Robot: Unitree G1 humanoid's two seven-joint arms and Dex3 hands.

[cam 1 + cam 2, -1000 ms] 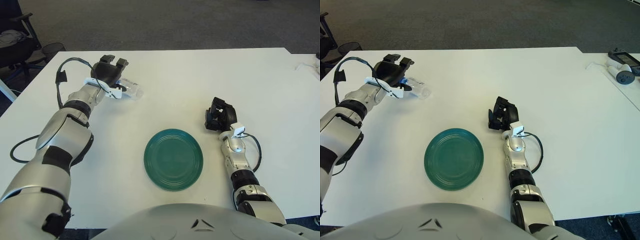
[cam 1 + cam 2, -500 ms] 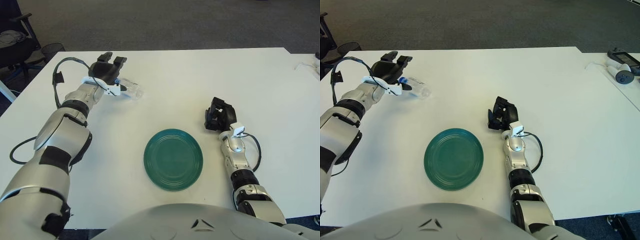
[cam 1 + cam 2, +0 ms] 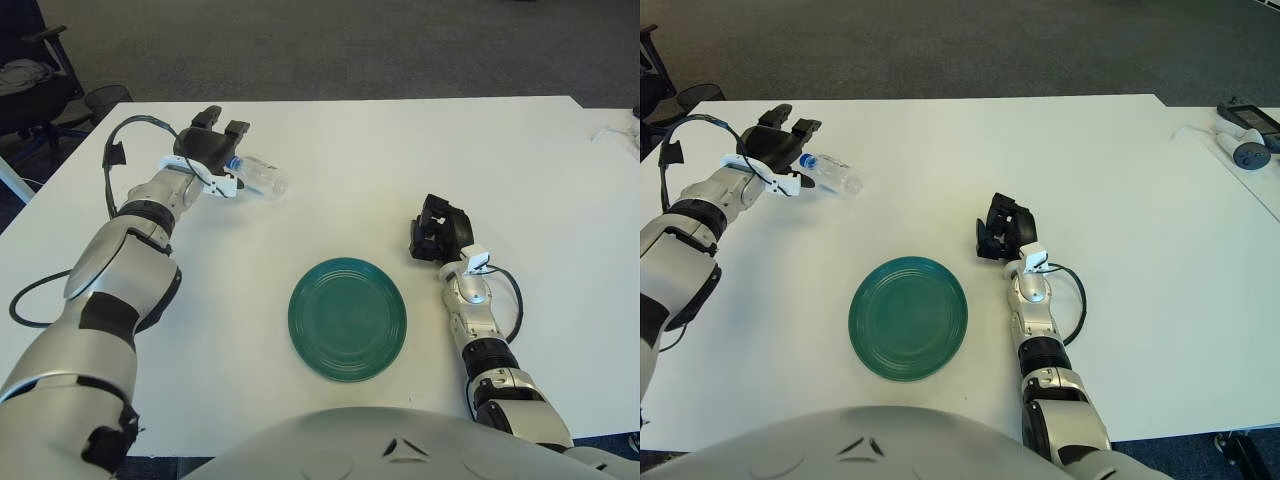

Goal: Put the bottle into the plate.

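Bottle point(image 3: 833, 174) of clear plastic lies on its side on the far left of the white tabletop point(image 3: 330, 140), its blue-capped end toward the left hand point(image 3: 775, 150) and its base pointing right toward the middle of the table. That left hand sits just beside the cap end with its dark fingers point(image 3: 208, 118) spread loosely and holding nothing; whether a fingertip touches the bottle cannot be told. Nearer the robot and well apart from the bottle, the green plate point(image 3: 347, 318) lies flat with nothing on it. Just right of the plate, the right hand point(image 3: 438, 229) shows with its fingers curled in on themselves around nothing. At the far right edge, a small grey device point(image 3: 1246, 152) with a white cable lies on a neighbouring table.
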